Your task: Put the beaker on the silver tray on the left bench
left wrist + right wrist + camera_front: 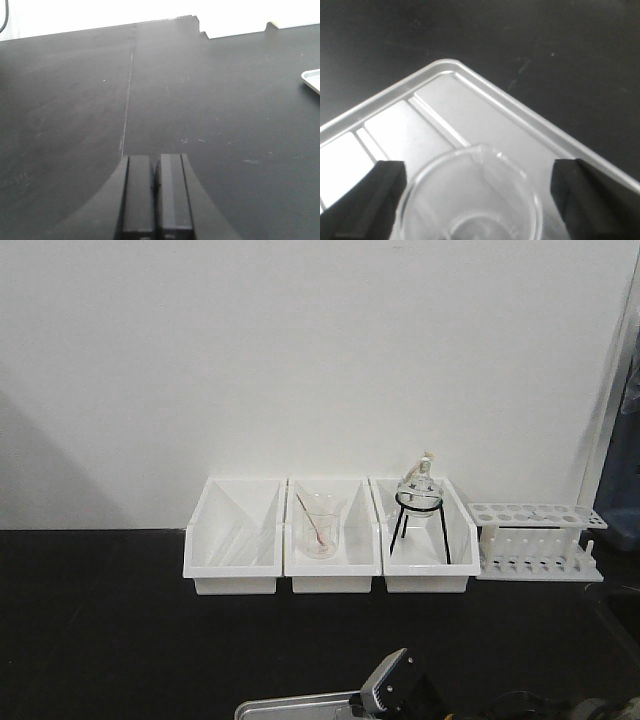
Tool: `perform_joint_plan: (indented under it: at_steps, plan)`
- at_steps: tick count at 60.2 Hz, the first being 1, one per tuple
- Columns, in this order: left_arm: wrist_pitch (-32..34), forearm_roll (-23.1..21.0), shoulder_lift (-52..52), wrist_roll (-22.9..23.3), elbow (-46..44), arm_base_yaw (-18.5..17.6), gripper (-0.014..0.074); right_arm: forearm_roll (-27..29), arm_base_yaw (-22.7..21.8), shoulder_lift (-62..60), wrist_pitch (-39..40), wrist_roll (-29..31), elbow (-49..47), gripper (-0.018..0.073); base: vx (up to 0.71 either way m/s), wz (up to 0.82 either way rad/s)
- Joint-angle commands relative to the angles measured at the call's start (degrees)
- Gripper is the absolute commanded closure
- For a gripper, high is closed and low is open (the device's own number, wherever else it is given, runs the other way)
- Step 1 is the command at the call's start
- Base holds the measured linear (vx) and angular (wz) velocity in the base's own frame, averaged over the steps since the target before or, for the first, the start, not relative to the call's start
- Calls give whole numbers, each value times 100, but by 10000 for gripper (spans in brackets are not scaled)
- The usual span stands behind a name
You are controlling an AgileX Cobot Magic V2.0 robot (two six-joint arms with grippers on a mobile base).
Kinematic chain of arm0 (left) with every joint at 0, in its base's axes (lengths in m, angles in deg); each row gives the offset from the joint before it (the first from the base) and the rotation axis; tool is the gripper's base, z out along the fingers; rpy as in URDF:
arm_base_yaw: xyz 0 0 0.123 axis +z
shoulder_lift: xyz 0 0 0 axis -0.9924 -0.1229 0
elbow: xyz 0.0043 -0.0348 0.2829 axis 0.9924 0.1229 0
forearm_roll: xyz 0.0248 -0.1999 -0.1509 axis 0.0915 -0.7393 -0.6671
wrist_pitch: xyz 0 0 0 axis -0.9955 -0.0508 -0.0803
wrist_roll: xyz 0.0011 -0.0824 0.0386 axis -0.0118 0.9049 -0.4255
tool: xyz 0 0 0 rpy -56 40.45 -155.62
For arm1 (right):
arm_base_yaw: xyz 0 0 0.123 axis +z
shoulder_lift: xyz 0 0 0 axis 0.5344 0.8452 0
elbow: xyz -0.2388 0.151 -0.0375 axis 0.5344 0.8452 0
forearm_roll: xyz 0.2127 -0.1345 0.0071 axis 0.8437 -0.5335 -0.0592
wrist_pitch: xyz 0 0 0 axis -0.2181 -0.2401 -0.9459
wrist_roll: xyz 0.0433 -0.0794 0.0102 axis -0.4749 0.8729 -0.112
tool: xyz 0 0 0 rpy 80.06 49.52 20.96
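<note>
Presently: no legible writing. Right end effector (477, 190) spread wide, flanking beaker (470, 200), untouching, over silver tray (520, 115). Left end effector (156, 192) closed above desk (225, 100).

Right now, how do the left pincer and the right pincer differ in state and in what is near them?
The left pincer is shut, its fingers pressed together; the right pincer is open, with fingers wide apart. Nothing sits between the left pincer's fingers, while the small glass beaker stands between the right pincer's fingers. The left pincer hangs over bare black bench; the right pincer is over the silver tray. Both have black fingers.
</note>
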Motion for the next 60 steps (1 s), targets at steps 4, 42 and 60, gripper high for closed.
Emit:
perform_joint_plan:
  at_steps: [4, 42, 60]
  plan:
    - [432, -16, 42, 10, 114, -33, 595, 160, -13, -769, 367, -64, -126, -153, 0, 0]
    - [432, -16, 42, 10, 114, -33, 595, -3821, -20, -5678, -2914, -5189, 386, 575, 0, 0]
    - [432, -16, 42, 10, 114, -33, 595, -4717, -20, -6353, -2841, -5189, 515, 573, 0, 0]
